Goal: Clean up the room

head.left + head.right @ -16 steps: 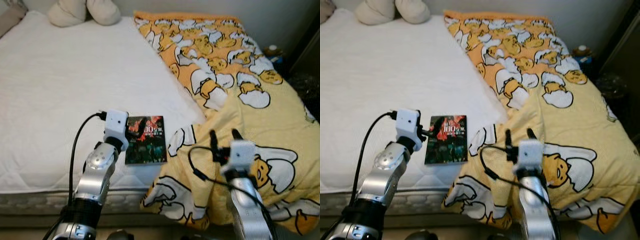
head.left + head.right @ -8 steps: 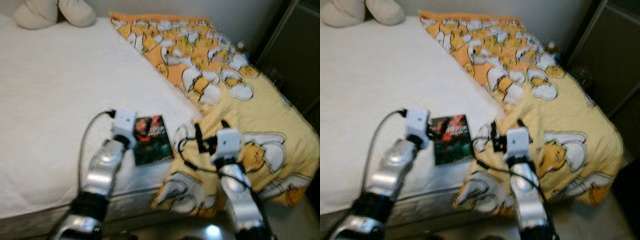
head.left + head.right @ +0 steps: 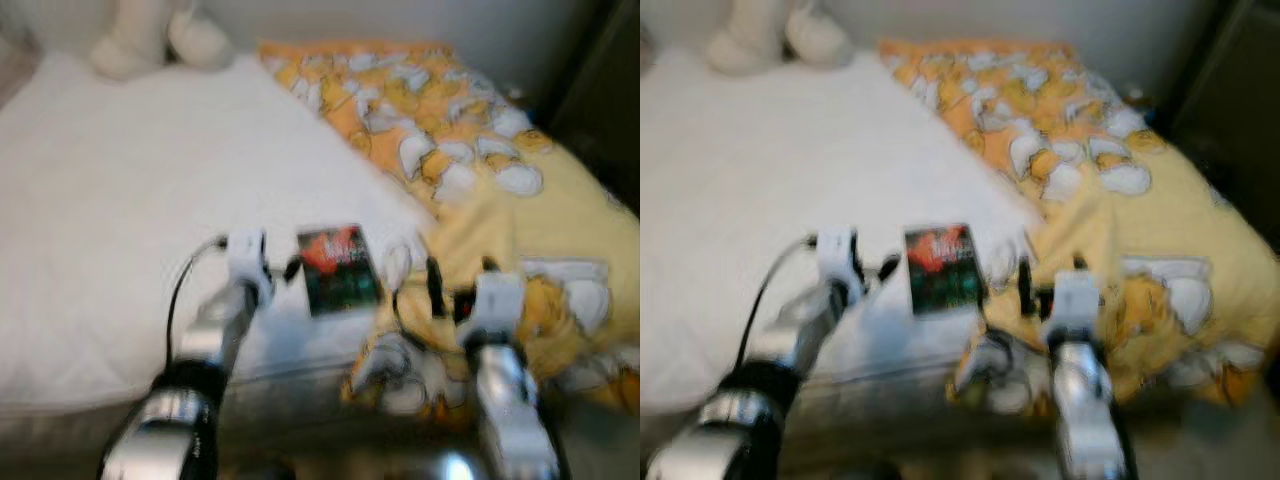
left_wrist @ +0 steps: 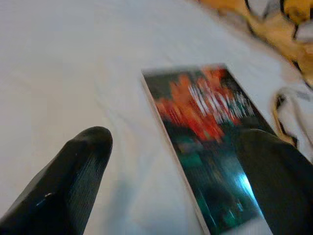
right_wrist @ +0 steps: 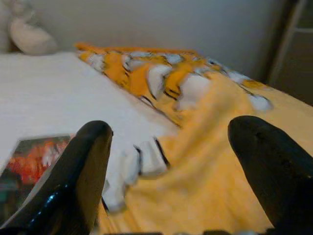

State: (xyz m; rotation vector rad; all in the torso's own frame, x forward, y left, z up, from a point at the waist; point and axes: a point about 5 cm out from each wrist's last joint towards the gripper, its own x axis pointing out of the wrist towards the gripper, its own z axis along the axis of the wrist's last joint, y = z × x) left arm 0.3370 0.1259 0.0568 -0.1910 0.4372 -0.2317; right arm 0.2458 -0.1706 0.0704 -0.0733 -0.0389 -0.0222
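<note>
I see my left gripper [image 4: 171, 176] spread open at the book [image 3: 340, 268], mid-frame; right gripper [image 5: 178, 161] open over the blanket [image 3: 500, 190].

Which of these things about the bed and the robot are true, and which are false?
1. The book lies flat on the white sheet. True.
2. The left tool is shut on the book. False: its fingers are spread open, and the book lies to the right of them.
3. The yellow blanket covers the whole bed. False: it covers just the right side.
4. The right tool is open above the blanket. True.
5. Pale cushions sit at the bed's far end. True.
</note>
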